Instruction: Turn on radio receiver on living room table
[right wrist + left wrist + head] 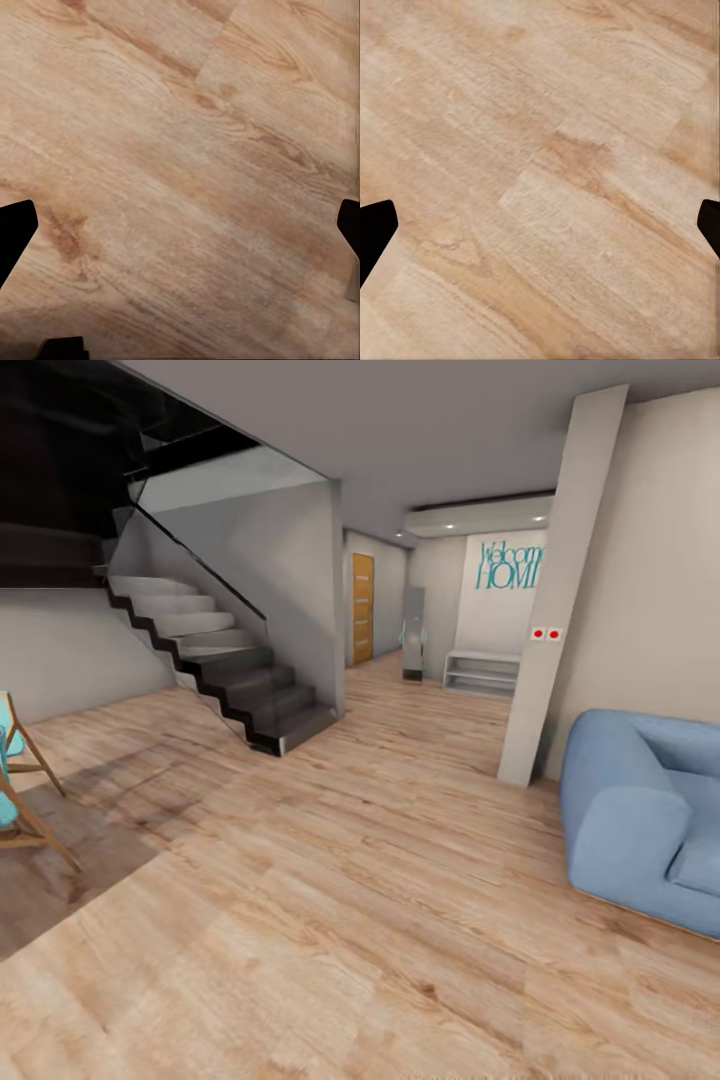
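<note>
My left gripper (540,225) hangs with its two black fingertips (375,232) spread wide to the edges of its wrist view, nothing between them but the pale wood plank floor (547,150) below. My right gripper (180,225) is the same: black fingertips (15,229) far apart, jaws spread and empty, over more of that wood grain (187,150). From my head camera, well ahead of my jaws, the wood floor (350,920) runs toward a staircase with dark risers and light grey treads (215,660) behind a glass balustrade, on my left side. Nearer on that side stands a wooden-legged chair with turquoise fabric (20,790) at the frame's edge. On my right side, a rounded light-blue upholstered sofa (640,810) sits against the beige wall, next to a slanting white pillar (560,590) bearing a small plate with two red dots (546,633). Far beyond, down the hallway, I see an orange-brown wooden door (362,608), a low white shelf (482,672) and teal lettering reading "Welcome HOME" (510,566) on the wall. I cannot see the radio receiver or its table from here.
</note>
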Controlling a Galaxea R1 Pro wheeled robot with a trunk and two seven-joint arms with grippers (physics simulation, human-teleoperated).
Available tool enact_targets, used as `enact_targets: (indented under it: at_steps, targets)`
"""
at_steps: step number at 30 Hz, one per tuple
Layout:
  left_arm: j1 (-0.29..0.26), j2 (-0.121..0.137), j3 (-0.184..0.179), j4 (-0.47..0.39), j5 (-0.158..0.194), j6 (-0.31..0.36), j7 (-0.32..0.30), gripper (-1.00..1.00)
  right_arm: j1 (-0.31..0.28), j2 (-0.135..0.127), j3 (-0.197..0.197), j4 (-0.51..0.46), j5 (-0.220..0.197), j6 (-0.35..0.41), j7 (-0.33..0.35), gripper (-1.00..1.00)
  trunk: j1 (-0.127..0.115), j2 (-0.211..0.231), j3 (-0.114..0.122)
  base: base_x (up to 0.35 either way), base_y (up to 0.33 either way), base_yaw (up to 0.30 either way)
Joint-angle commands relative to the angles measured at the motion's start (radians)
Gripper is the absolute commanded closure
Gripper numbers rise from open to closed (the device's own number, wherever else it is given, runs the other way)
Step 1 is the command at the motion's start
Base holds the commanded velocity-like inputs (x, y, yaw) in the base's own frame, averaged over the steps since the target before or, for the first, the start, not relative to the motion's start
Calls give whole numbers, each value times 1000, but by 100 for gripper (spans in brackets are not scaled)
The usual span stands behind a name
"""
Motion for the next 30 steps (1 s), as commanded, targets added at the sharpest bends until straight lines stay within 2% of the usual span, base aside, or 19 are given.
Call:
enact_targets:
  at_steps: [1, 30]
  targets:
    - [0, 0, 0, -1, -1, 1, 1, -100, 0, 0, 0, 0, 0, 0, 0, -100, 0, 0, 0, 0, 0, -276]
    - [0, -2, -3, -2, -7, 3, 2, -100, 0, 0, 0, 0, 0, 0, 0, -100, 0, 0, 0, 0, 0, -276]
